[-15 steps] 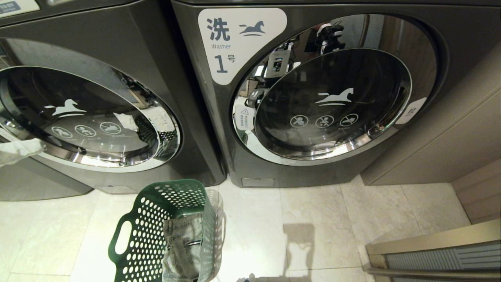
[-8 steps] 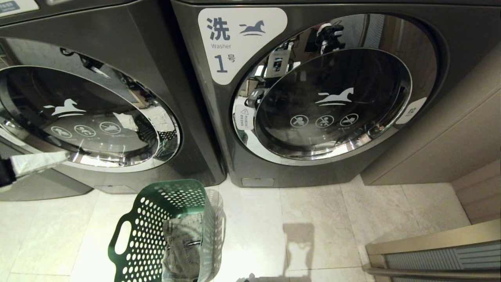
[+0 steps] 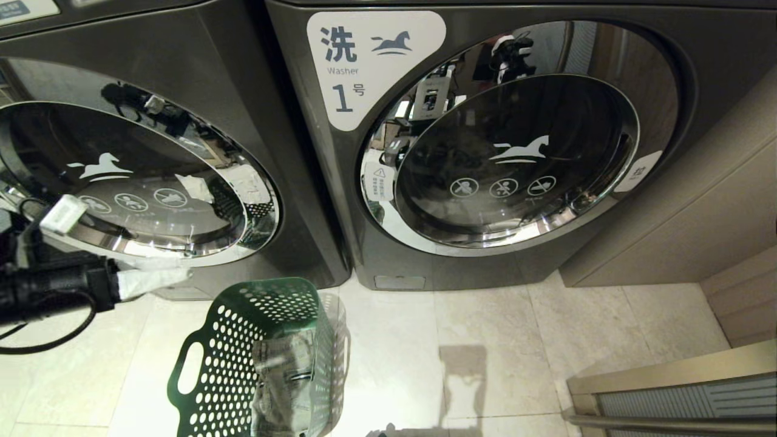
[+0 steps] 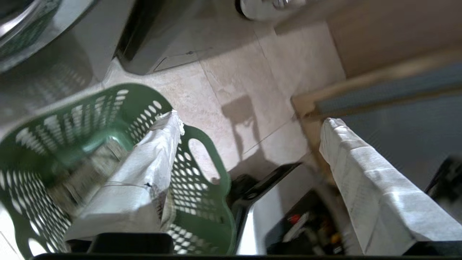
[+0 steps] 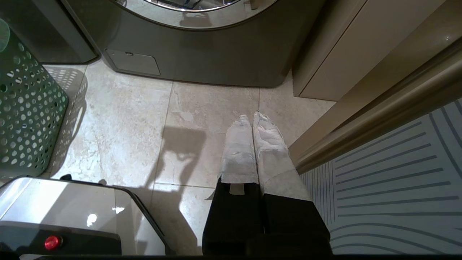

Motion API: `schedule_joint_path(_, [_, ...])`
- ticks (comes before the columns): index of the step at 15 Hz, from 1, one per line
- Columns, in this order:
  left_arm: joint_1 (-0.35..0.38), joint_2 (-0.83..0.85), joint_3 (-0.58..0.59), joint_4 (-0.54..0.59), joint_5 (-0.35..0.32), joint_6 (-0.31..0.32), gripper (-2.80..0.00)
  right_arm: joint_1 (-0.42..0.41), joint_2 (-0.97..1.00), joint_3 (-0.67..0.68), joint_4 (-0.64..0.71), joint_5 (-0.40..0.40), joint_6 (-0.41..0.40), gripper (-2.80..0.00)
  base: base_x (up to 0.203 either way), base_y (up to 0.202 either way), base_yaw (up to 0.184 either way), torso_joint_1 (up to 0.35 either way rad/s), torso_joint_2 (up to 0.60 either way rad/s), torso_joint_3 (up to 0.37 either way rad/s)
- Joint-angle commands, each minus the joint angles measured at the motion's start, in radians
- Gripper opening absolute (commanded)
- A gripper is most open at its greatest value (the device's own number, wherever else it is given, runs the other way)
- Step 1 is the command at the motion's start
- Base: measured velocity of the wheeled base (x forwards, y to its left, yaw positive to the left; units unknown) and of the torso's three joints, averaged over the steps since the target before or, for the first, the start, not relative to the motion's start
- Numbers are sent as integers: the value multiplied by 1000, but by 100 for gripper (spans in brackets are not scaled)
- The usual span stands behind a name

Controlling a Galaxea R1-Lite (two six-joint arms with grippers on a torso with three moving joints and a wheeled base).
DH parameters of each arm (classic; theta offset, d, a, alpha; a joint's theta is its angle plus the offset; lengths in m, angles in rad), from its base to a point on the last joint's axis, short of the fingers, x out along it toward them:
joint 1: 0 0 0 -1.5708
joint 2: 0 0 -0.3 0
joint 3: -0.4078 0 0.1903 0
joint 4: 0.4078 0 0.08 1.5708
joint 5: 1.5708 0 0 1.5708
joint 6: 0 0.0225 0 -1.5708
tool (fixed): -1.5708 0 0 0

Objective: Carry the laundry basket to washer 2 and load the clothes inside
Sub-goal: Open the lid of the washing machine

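The dark green laundry basket stands on the floor tiles before the two washers, with the pale denim clothes folded inside. My left gripper is open and empty, just left of the basket and in front of the left washer's door. In the left wrist view the gripper has one wrapped finger over the basket. The right washer is labelled "1"; the left one shows no number, so I cannot tell if it is washer 2. My right gripper hangs shut over the tiles.
A beige cabinet stands right of washer 1. A metal-edged step with a striped surface lies at the near right. My own base sits close behind the basket. Both washer doors are closed.
My left gripper has come in from the left edge, moved down and right toward the basket, and opened. The basket, the clothes and the right arm have stayed put.
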Motion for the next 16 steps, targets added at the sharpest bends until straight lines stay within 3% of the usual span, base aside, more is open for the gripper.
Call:
schedule_joint_path(1, [-41, 68, -6, -7, -5, 155, 0, 1, 1, 0, 0, 1, -1, -280, 0, 0, 0, 0, 0, 0])
schedule_joint_path(3, [-44, 109, -39, -55, -4, 253, 0, 1, 1, 0, 0, 1, -1, -280, 0, 0, 0, 0, 0, 0])
schedule_joint_path(5, [-44, 139, -89, -164, 1, 290, 0, 0, 1, 0, 0, 1, -1, -280, 0, 0, 0, 0, 0, 0])
schedule_joint_path(8, [-43, 184, -152, -269, 36, 292, 0, -1, 1, 0, 0, 1, -1, -280, 0, 0, 0, 0, 0, 0])
schedule_joint_path(13, [-53, 247, -236, -288, 41, 289, 0, 1, 1, 0, 0, 1, -1, -280, 0, 0, 0, 0, 0, 0])
schedule_joint_path(16, [-87, 246, -260, -280, 100, 249, 0, 0, 1, 0, 0, 1, -1, -280, 0, 0, 0, 0, 0, 0])
